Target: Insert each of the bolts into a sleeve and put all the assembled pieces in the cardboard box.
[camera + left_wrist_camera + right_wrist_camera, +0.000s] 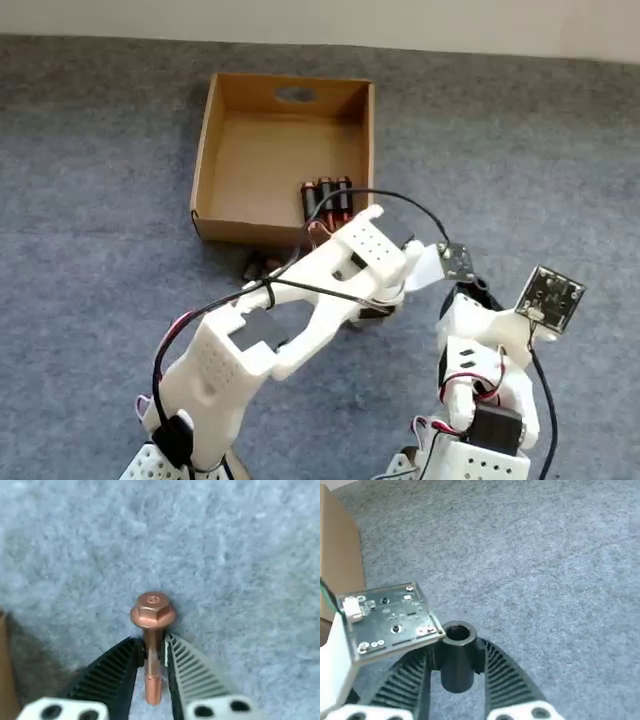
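Note:
My left gripper point(153, 641) is shut on the shank of a copper bolt point(152, 614), whose hex flange head points up toward the camera over the grey carpet. My right gripper point(457, 650) is shut on a black sleeve point(457, 662) with its open bore point(457, 632) facing up. The left arm's camera board point(390, 620) hangs right beside that sleeve. From above, the left arm point(330, 270) stretches from the near left to just in front of the cardboard box point(212, 150), and the right arm point(490, 350) stands close to its right. Several assembled pieces point(326, 198) lie in the box's near right corner.
Grey carpet point(100, 150) covers the whole table. A small dark piece point(262, 268) lies against the box's front wall, partly hidden by the left arm. The box wall point(340, 545) stands some way to the left of the right gripper. Open carpet stretches to the right of the box.

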You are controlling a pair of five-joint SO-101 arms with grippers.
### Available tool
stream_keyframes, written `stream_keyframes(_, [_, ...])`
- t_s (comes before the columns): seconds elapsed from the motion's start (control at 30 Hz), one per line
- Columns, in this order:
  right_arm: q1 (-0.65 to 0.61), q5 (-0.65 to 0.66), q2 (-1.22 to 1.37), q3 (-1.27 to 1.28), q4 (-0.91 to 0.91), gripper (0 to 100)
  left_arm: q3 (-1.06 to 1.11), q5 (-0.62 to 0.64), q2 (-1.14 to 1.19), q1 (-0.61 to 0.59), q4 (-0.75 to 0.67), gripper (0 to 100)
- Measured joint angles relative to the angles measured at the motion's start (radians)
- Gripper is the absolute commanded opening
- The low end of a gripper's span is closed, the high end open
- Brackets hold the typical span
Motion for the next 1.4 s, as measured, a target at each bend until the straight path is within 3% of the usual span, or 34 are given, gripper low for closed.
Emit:
stream_keyframes(0.27, [-0.003,0.0,-0.002,-0.002,0.0,0.5,0.02,0.002,-0.087,-0.008,0.124,1])
stream_keyframes(0.5, [-0.005,0.0,-0.002,-0.002,0.0,0.5,0.232,0.002,-0.267,-0.063,0.166,1])
stream_keyframes(0.9, [-0.028,0.0,-0.002,-0.002,0.0,0.5,0.872,0.003,-0.766,-0.203,-0.172,1])
stream_keyframes(1.17, [-0.034,0.0,-0.002,0.008,0.0,0.5,1.068,0.003,-0.856,-0.278,-0.282,2])
stream_keyframes(1.4, [-0.061,0.0,-0.002,0.008,0.0,0.5,1.088,0.11,-0.856,-0.276,-0.353,19])
